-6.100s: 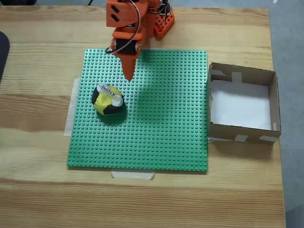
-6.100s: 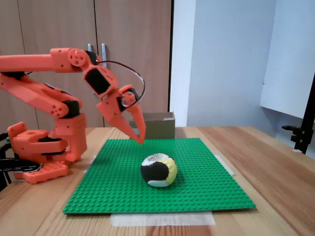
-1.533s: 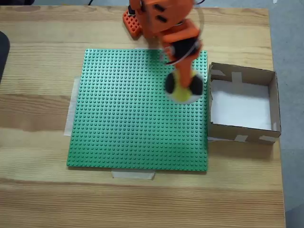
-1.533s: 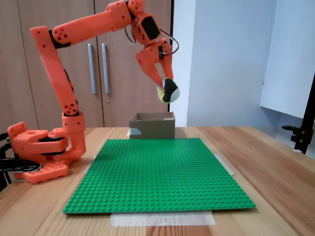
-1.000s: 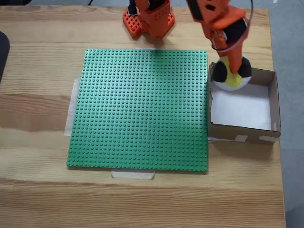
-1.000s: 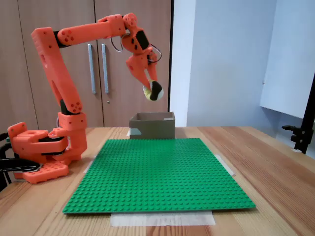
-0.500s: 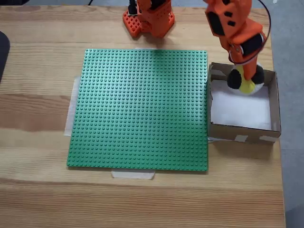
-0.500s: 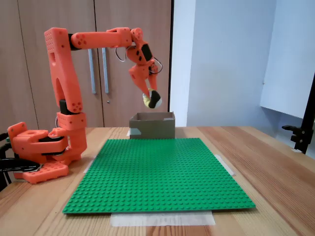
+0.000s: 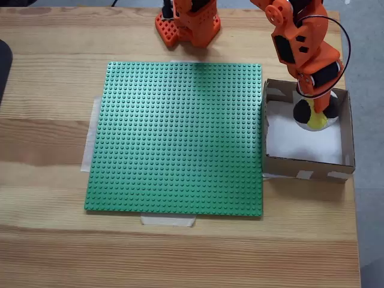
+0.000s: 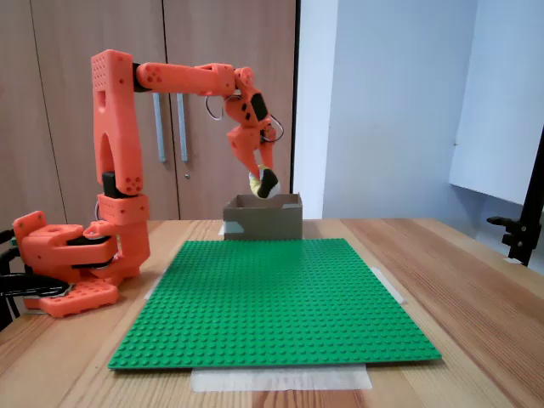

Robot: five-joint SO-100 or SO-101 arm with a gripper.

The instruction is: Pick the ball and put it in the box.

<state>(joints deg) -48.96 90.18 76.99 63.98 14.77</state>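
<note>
Ball (image 9: 312,114) is pinched in the claw (image 9: 316,107) at right of the top-down fixed view, hanging over the box (image 9: 306,167) interior, just above its rim in the side fixed view (image 10: 263,182). Looks soft and light; squeezing across its middle should hold. Green baseplate (image 9: 180,138) and table (image 9: 48,240) lie clear; only the low walls obstruct.

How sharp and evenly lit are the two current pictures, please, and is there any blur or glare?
In a fixed view from above, the ball and box are sharp, under soft, even light without glare; in a fixed view from the side, the green baseplate is crisp, while the ball in the gripper is small and slightly soft.
</note>
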